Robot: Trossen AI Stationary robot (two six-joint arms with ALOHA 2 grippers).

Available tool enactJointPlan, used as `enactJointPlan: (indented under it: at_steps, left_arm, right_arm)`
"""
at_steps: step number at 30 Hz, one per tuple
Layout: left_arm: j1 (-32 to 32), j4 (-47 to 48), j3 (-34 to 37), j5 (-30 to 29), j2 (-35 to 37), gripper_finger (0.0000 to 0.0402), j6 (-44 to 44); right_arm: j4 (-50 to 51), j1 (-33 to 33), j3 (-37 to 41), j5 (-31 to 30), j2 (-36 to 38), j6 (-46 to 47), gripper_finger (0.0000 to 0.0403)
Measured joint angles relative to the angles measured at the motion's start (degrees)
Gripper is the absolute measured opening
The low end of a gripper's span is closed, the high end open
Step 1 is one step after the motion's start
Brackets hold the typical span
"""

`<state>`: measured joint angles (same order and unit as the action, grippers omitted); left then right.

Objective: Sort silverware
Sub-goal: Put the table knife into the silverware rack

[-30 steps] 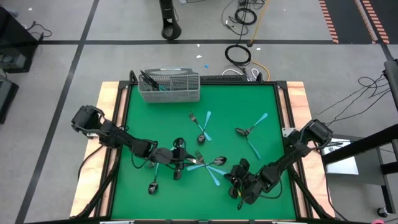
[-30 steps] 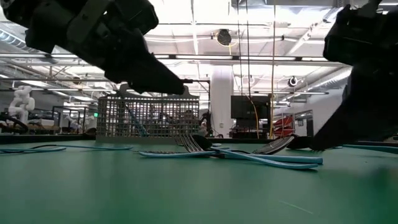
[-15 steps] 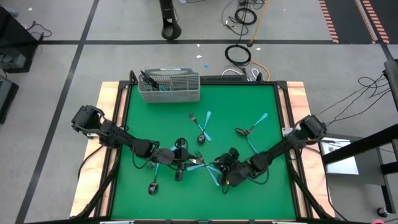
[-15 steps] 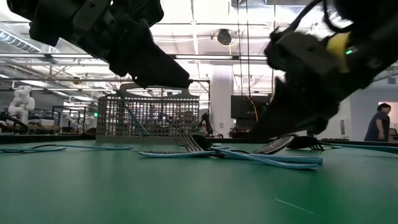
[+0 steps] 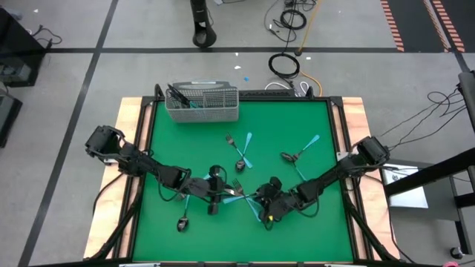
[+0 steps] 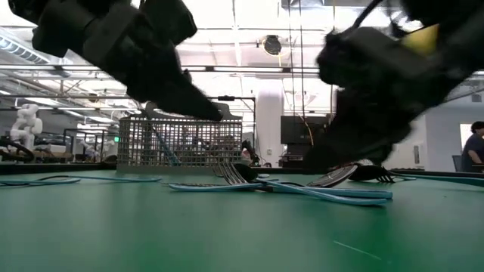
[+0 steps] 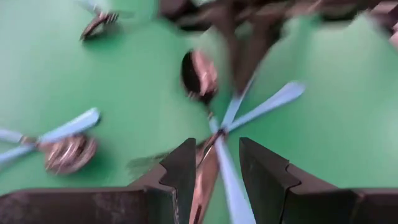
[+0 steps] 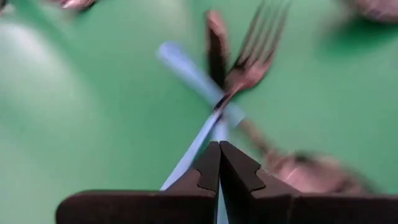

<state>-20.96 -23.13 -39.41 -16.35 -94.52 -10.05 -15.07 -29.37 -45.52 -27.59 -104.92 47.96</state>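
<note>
Right gripper (image 5: 260, 205) closed over crossed blue-handled silverware (image 5: 249, 200)

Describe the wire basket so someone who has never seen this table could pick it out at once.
Start from the green table and go to its far left corner, away from both arms. The basket stands there against the back edge, a grey wire-mesh box with a few utensils standing in one end. It is the only container and the only upright thing on the table; the forks and spoons elsewhere all lie flat.
</note>
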Motion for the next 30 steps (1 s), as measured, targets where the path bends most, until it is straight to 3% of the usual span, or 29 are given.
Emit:
enactJointPlan:
  at_steps: [5,10,14,30]
  left_arm:
    - [0.79,3.89,0.01,-1.04,0.00,0.0125,-0.17]
    - [2.42,3.86,0.01,1.79,0.00,0.0125,-0.16]
    - [2.99,4.15,0.01,2.96,0.00,0.0125,-0.74]
    - [2.94,4.20,0.01,3.19,0.00,0.0125,-1.68]
  right_arm:
    - [2.07,-4.69,0.00,-5.68,0.00,5.69,0.0000]
    - [6.36,-8.01,0.00,-10.76,0.00,12.57,0.0000]
    - [10.88,-9.26,0.02,-11.61,0.00,18.78,0.0000]
    - [11.90,-11.51,0.02,-13.30,0.00,21.13,0.0000]
